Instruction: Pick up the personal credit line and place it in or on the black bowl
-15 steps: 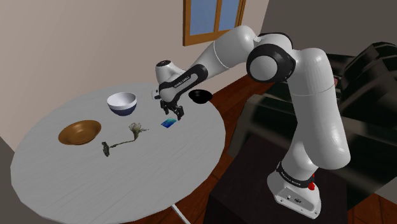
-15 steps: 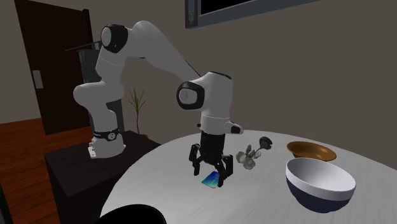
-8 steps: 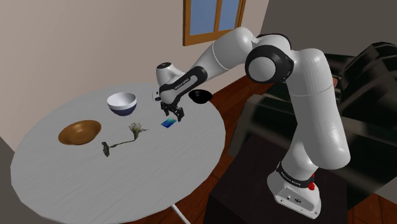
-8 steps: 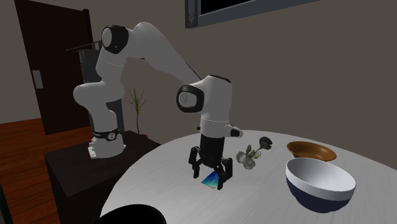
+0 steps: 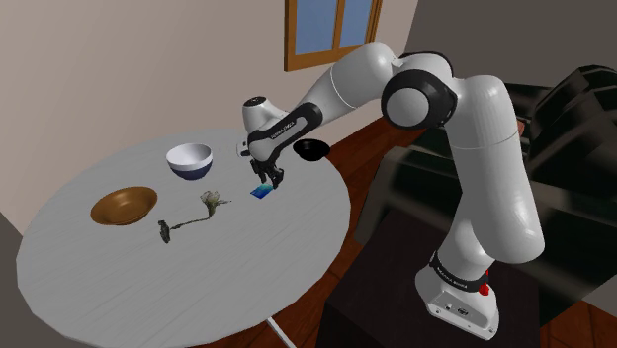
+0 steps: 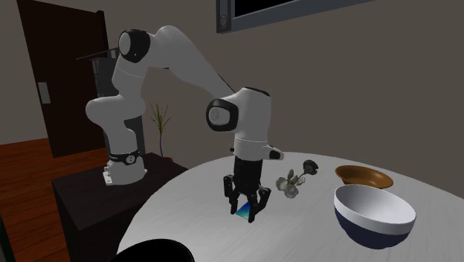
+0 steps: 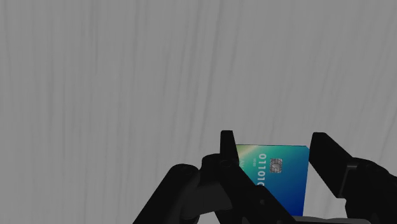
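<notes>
Hand: my gripper point(image 7: 272, 141) stood narrow and pointed straight down at the table point(image 5: 148, 267). In the wrist view each black finger sat against an opposite edge of the card point(image 7: 280, 178).
Card: blue-green with a chip and printed digits. It lay flat on the grey tabletop directly under the hand, clasped between the fingers but not yet lifted, as far as I could judge.
Why this grip: a thin, flat card offers nothing to hold from above except its edges. I took that as the reason the fingertips were right down at the surface on either side.
Black bowl point(image 5: 311, 148): on the table toward the shoulder view's right, near the card and just past the wrist. I judged the carry to it would be short.
Other things: a white bowl point(image 5: 189, 158) with a dark outside, a brown bowl point(image 5: 124, 206) and a flower sprig point(image 5: 188, 219) sat well apart from the card on the shoulder view's left, away from the route to the black bowl.
Step in hand: securing the grasp, with lifting next.
Risk: with so little edge to pinch, I thought the card might tilt or slip out as it rose.
</notes>
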